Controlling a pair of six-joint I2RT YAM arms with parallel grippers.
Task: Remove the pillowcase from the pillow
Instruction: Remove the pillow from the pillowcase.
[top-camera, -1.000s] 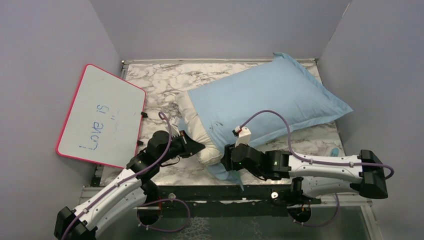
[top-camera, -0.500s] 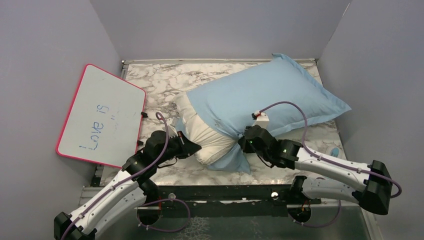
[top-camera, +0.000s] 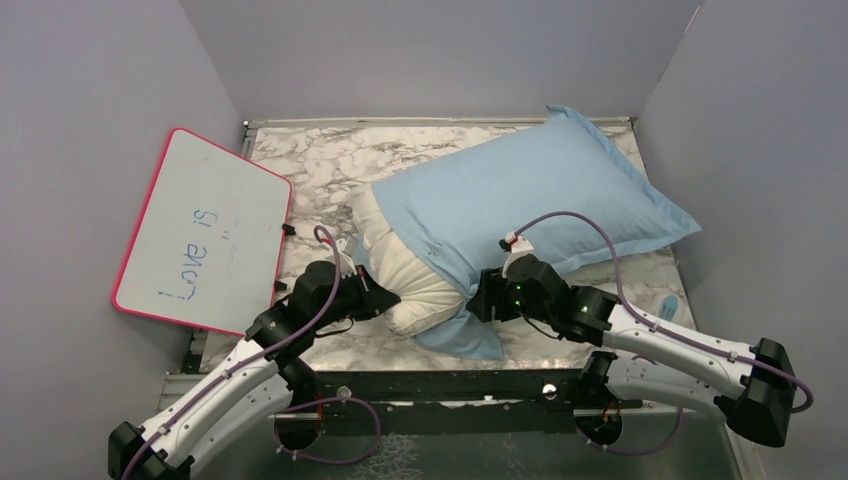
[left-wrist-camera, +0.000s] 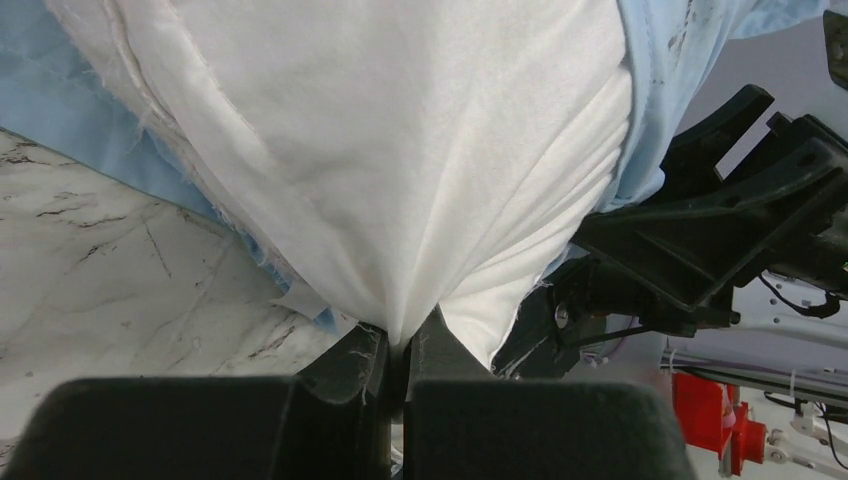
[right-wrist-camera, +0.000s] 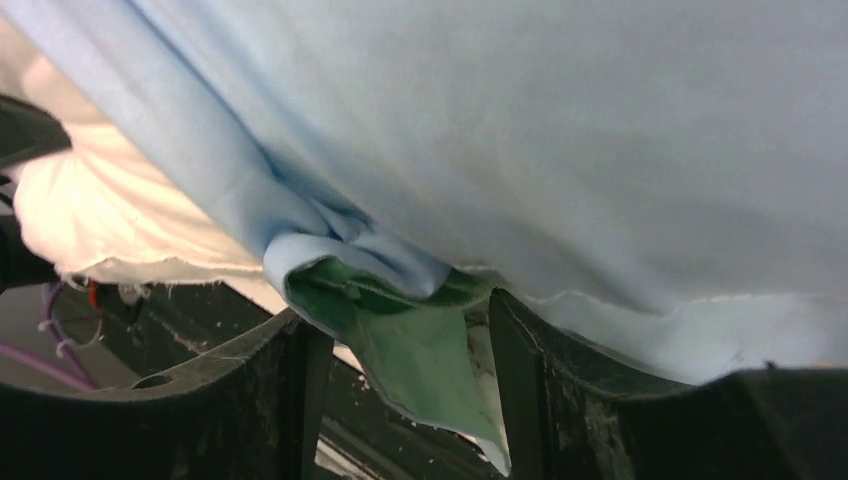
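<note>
The light blue pillowcase (top-camera: 530, 190) covers most of the cream-white pillow (top-camera: 405, 275), whose near-left end sticks out bare. My left gripper (top-camera: 385, 297) is shut on a pinched fold of that bare end; the left wrist view shows the pillow (left-wrist-camera: 400, 150) fabric drawn into the closed left gripper (left-wrist-camera: 400, 345). My right gripper (top-camera: 478, 303) sits at the pillowcase's open edge. In the right wrist view the right gripper (right-wrist-camera: 400, 310) stands open, with a loose fold of pillowcase (right-wrist-camera: 550, 130) showing its green inner face (right-wrist-camera: 420, 350) hanging between the fingers, ungripped.
A pink-framed whiteboard (top-camera: 200, 230) leans at the left, overhanging the marble table (top-camera: 310, 160). Grey walls close in the back and both sides. A small pale blue object (top-camera: 668, 300) lies near the right wall. The right arm (left-wrist-camera: 720, 220) is close beside the left gripper.
The right gripper closed on the pillowcase edge, tugged it to the right, then opened again. More bare pillow shows than a second ago. The left gripper kept its hold.
</note>
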